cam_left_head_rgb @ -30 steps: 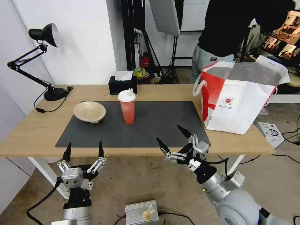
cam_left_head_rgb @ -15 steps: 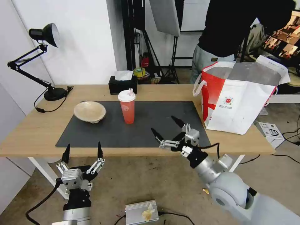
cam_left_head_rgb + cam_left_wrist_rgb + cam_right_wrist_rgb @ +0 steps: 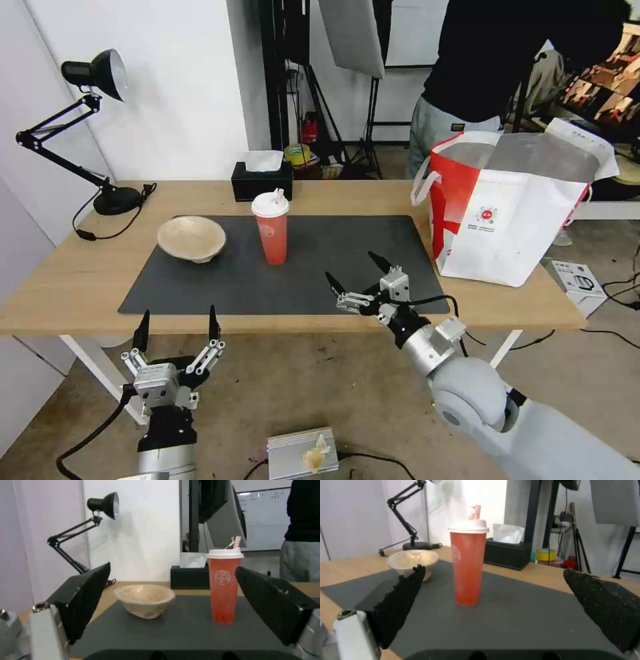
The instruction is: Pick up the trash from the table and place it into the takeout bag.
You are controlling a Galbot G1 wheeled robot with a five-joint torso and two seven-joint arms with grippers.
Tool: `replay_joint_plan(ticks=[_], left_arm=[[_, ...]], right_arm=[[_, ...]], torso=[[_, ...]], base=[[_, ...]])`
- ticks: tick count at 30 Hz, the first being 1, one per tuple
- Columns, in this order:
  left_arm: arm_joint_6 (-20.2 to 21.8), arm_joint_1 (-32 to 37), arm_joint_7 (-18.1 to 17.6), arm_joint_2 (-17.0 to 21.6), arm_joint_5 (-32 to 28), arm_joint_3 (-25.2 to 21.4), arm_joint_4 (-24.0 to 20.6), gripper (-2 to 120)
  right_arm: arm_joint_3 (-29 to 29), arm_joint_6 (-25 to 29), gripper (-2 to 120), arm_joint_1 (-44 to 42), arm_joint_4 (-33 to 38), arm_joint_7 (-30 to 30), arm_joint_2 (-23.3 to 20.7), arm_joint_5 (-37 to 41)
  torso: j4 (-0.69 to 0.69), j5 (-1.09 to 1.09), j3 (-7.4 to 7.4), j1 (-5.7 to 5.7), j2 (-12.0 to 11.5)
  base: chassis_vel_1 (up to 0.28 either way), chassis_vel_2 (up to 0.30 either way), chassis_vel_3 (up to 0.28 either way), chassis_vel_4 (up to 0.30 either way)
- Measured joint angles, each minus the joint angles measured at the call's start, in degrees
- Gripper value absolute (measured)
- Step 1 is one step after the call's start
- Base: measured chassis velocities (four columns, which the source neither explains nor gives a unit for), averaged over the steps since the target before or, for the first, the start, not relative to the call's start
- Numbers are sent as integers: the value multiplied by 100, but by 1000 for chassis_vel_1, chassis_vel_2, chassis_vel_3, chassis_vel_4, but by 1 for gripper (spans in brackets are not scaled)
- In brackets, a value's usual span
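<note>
A red cup with a white lid (image 3: pixel 271 230) stands upright on the dark grey mat (image 3: pixel 320 267), near the middle of the table (image 3: pixel 73 280). Left of it on the mat sits a shallow beige bowl (image 3: pixel 191 238). The takeout bag (image 3: pixel 513 220) stands open at the table's right end. My right gripper (image 3: pixel 352 267) is open over the mat's front edge, to the right of the cup and nearer me, with nothing between its fingers (image 3: pixel 400 597). The right wrist view has the cup (image 3: pixel 467 565) straight ahead. My left gripper (image 3: pixel 179 317) hangs open in front of the table's front edge, facing the bowl (image 3: pixel 145 600) and cup (image 3: pixel 224 587).
A black tissue box (image 3: pixel 262 180) sits behind the cup at the table's far edge. A black desk lamp (image 3: pixel 93 73) stands at the far left with its cord on the wood. A person (image 3: pixel 480 67) stands behind the bag. A grey box (image 3: pixel 300 453) lies on the floor.
My right gripper has moved away from me and a little left, further over the mat. The left gripper has stayed put.
</note>
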Motion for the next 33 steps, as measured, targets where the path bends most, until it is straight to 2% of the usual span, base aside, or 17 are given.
replay_joint_plan(ticks=[15, 33], left_arm=[[-33, 77, -5, -102, 127, 30, 16, 100], [-29, 20, -9, -73, 106, 26, 143, 100]], right_arm=[[-489, -619, 100, 730, -475, 281, 455, 180], [-1028, -697, 100, 1936, -1527, 295, 1206, 299]], torso=[[0, 0, 0, 0, 0], [0, -1, 1, 0, 0]], base=[[0, 0, 0, 0], [0, 0, 0, 0]])
